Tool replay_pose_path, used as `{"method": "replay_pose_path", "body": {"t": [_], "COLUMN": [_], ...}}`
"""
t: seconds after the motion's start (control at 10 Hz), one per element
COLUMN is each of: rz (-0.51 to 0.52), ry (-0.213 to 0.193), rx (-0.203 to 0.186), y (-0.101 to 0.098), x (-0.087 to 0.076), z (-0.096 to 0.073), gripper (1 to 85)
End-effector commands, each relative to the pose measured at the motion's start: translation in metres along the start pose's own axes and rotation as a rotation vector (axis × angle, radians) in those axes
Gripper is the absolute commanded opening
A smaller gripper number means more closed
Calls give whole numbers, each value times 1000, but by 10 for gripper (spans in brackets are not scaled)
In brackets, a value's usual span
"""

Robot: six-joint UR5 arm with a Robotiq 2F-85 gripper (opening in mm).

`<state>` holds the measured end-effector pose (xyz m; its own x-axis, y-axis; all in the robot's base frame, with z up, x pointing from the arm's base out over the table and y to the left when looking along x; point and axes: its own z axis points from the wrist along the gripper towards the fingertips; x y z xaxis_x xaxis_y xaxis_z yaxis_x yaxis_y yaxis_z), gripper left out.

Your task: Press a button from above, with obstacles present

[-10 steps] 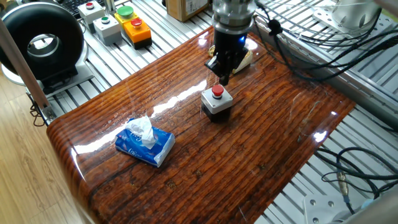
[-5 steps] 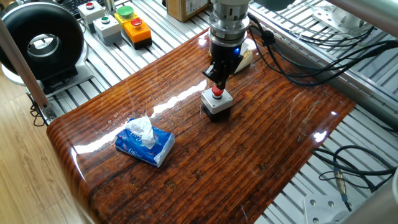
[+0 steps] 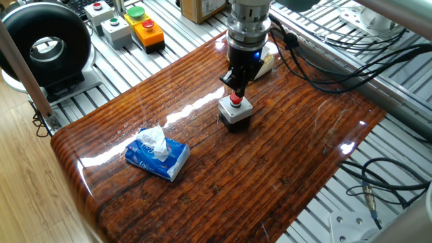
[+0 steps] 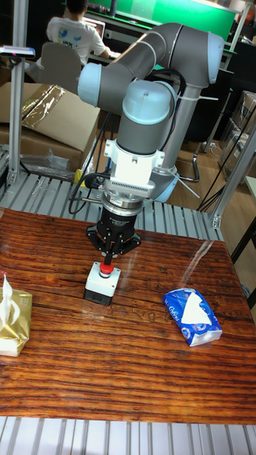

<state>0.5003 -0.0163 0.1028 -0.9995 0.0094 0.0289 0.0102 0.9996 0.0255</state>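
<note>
Glossy striped dark-red wood forms the table (image 3: 283,175), which runs diagonally across the fixed view and fills the lower half of the tall fixed view. Fixed view, left to right: black ring-shaped device (image 3: 46,46) at upper left, off the table; three control boxes at top left on the slatted metal bench, two grey boxes (image 3: 108,19) and a yellow box (image 3: 147,32) with green and red buttons. Blue tissue pack (image 3: 156,156) lies on the table at lower left, white tissue poking up, well apart from the button box. Button box (image 3: 235,113), grey top on black base, sits at upper centre of the table; the red button (image 3: 235,100) on its top is partly covered by the gripper (image 3: 236,92), which comes straight down from above with its tip touching the button. Fingertips appear together at a single point on the button; no gap visible between them in either view. Yellowish-tan tissue pack (image 3: 266,65) is mostly hidden behind the gripper in this view; in the tall fixed view it sits at the left table edge. Black cables (image 3: 324,61) trail across the upper right.
</note>
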Motion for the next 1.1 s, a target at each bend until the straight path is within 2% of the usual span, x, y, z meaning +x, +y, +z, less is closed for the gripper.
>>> {"method": "replay_pose_path", "body": {"t": [0.0, 0.6, 1.0], "rz": [7, 9, 7], "ry": [-5, -13, -24], "rx": [-14, -9, -3], "y": [3, 2, -1], "x": [0, 5, 0], "z": [2, 11, 20], "gripper": [13, 13, 13]}}
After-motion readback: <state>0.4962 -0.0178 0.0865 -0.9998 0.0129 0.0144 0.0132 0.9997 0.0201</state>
